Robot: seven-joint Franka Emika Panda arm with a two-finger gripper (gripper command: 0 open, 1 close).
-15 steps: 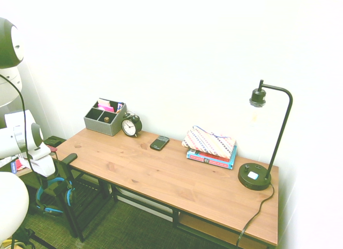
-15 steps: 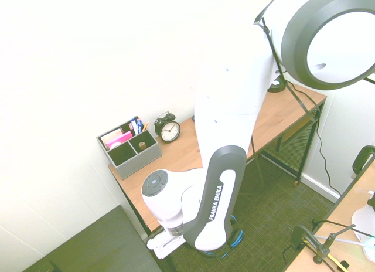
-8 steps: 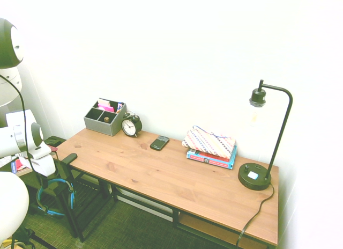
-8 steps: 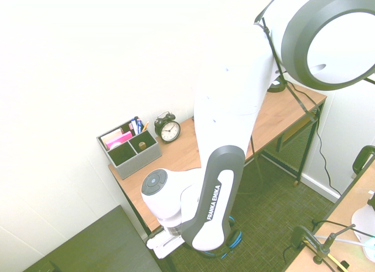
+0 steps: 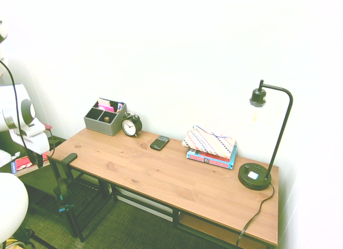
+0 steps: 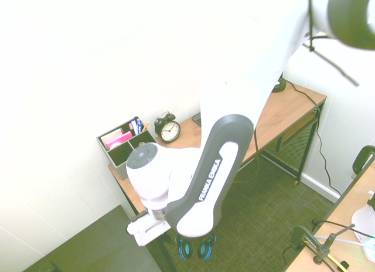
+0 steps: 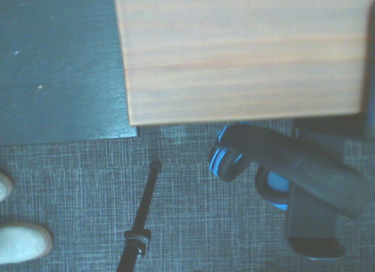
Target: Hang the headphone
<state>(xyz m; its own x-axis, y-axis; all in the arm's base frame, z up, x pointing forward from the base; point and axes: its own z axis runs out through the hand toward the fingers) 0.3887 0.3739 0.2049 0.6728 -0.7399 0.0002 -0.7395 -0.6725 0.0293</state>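
Pincer (image 5: 36,160) looks partway open, holding nothing. Headphone (image 6: 186,249) seems hung from the black hanger (image 7: 304,169) by the surface (image 5: 161,176) edge, above the floor (image 7: 187,225). Risks: off-centre headband could slip off; swinging the pincer back across could snag hanger, knock it loose.

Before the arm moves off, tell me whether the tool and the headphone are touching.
Apart. The first exterior view shows the tool above and to one side of the headphone, with a visible gap between.
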